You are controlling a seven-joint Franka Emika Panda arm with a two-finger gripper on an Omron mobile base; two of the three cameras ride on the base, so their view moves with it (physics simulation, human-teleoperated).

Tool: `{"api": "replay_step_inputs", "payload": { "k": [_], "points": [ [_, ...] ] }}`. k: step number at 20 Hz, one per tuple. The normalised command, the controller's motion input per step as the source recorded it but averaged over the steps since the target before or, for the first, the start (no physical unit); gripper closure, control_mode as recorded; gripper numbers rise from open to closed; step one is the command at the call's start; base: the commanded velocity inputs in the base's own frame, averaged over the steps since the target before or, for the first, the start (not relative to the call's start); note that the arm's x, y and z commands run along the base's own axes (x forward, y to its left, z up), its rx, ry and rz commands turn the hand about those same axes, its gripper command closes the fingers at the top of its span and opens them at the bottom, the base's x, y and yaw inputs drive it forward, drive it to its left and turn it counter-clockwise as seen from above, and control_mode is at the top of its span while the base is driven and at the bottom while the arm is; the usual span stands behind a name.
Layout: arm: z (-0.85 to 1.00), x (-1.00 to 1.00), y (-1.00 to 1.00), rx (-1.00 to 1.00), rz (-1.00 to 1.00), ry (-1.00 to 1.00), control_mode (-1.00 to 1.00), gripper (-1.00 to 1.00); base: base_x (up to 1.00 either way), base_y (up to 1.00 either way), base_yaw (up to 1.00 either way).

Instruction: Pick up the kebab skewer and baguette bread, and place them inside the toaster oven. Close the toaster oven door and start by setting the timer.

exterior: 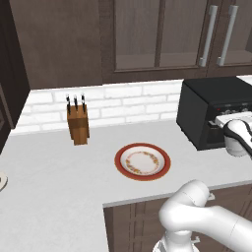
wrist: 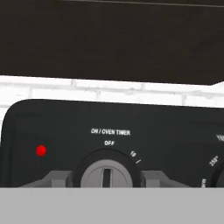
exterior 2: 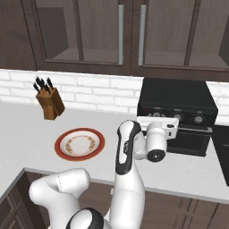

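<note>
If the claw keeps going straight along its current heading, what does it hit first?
Most likely the timer knob on the toaster oven: the claw points squarely at it, one finger on each side. Remaining gap is unclear.

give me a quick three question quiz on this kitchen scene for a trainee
1. True or false: the plate has food on it.
2. Which knob does the pincer straddle: A) the on/oven timer knob, B) the temperature knob, C) a cabinet handle?
3. What stands against the brick wall left of the toaster oven?

Key:
1. False, the plate is bare.
2. A; its pointer sits at off, and a red light shows beside it.
3. A wooden knife block.
</note>
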Motion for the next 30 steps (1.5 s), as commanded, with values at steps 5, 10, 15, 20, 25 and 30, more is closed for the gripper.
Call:
{"api": "replay_step_inputs", "payload": {
  "k": [5,10,15,20,25,30],
  "points": [
    [0.00,-0.07,0.00,0.00,0.00,0.00,-1.00,1.00,0.00,0.00,0.00],
    [0.03,-0.24,0.00,0.00,0.00,0.00,-1.00,1.00,0.00,0.00,0.00],
    [0.05,-0.15,0.00,0.00,0.00,0.00,-1.00,1.00,0.00,0.00,0.00],
    [0.02,0.03,0.00,0.00,0.02,0.00,-1.00,1.00,0.00,0.00,0.00],
    [0.01,0.00,0.00,0.01,0.08,0.00,-1.00,1.00,0.00,0.00,0.00],
    [0.06,0.00,0.00,0.12,0.02,0.00,-1.00,1.00,0.00,0.00,0.00]
  ]
}}
